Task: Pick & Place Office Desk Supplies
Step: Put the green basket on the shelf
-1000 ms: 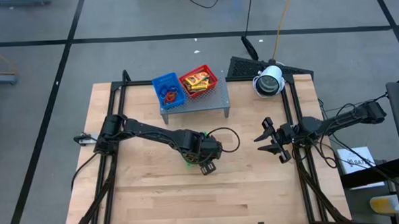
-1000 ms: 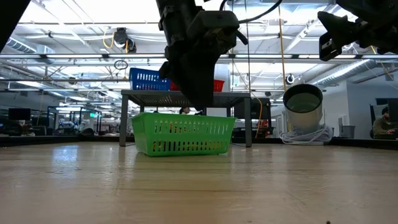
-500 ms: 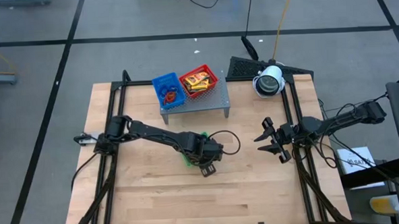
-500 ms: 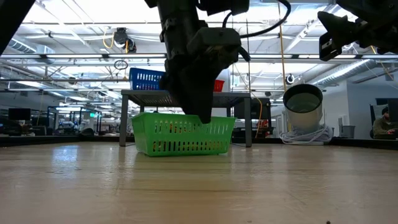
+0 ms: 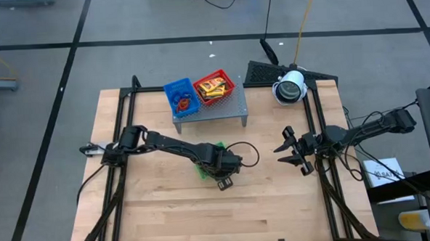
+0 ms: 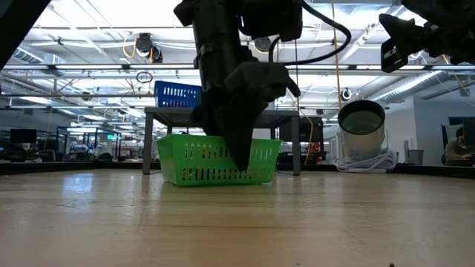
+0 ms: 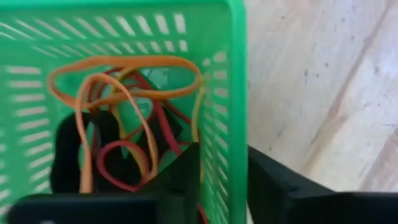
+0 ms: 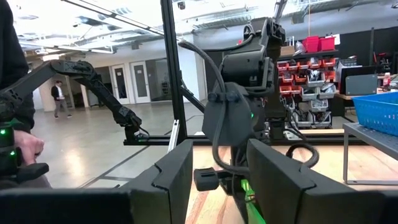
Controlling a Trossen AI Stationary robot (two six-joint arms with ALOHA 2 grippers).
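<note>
Left tool (image 7: 224, 180) straddles the green tray (image 7: 233, 93) wall.
One finger inside by rubber bands (image 7: 124, 93), gripping nothing certain; right tool (image 5: 293, 150) waits, part-open.

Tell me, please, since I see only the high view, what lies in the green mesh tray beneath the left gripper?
Observer: The left wrist view shows tangled orange and red rubber-band loops inside the green mesh tray.
Operator: How does the left gripper sit against it?
Observer: The left gripper straddles the tray's side wall, one finger inside and one outside, not yet clamped.
Operator: And the right gripper?
Observer: The right gripper hangs open above the wooden table, with nothing between its fingers.
</note>
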